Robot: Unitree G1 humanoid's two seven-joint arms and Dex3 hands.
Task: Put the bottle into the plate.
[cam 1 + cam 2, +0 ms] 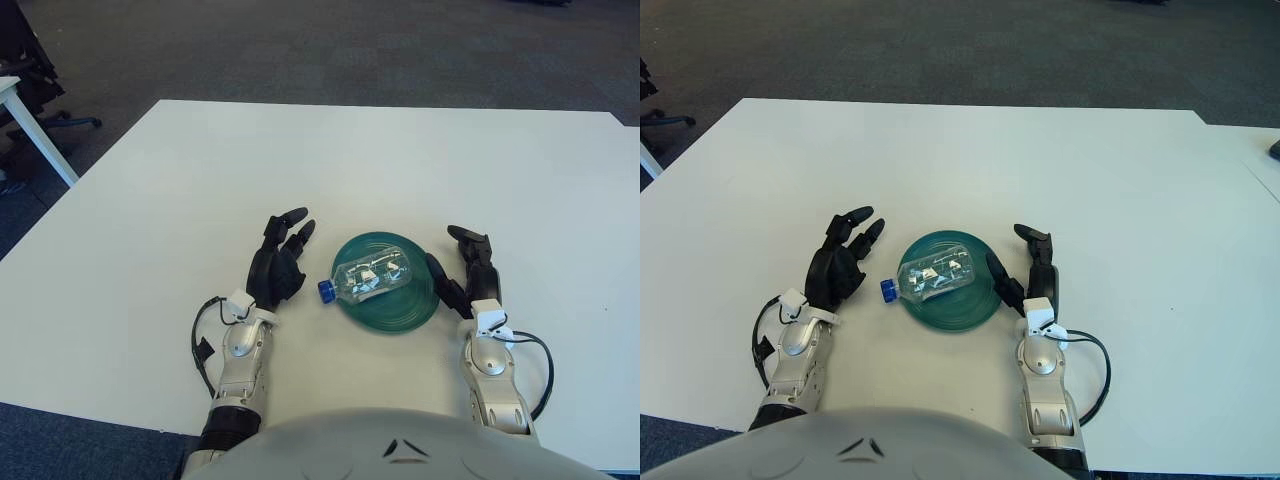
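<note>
- Bottle: clear plastic, lying on its side across the green plate, its blue cap sticking out over the plate's left rim
- Plate sits on the white worktop, near the front edge and between the two hands
- Left hand shows just left of the cap, apart from the bottle; its black fingers are spread and loose, pointing away from the robot, with nothing held
- Right hand shows just beside the plate's right rim; its fingers are relaxed and apart, with nothing in them
- Dark carpeted floor lies beyond the worktop
</note>
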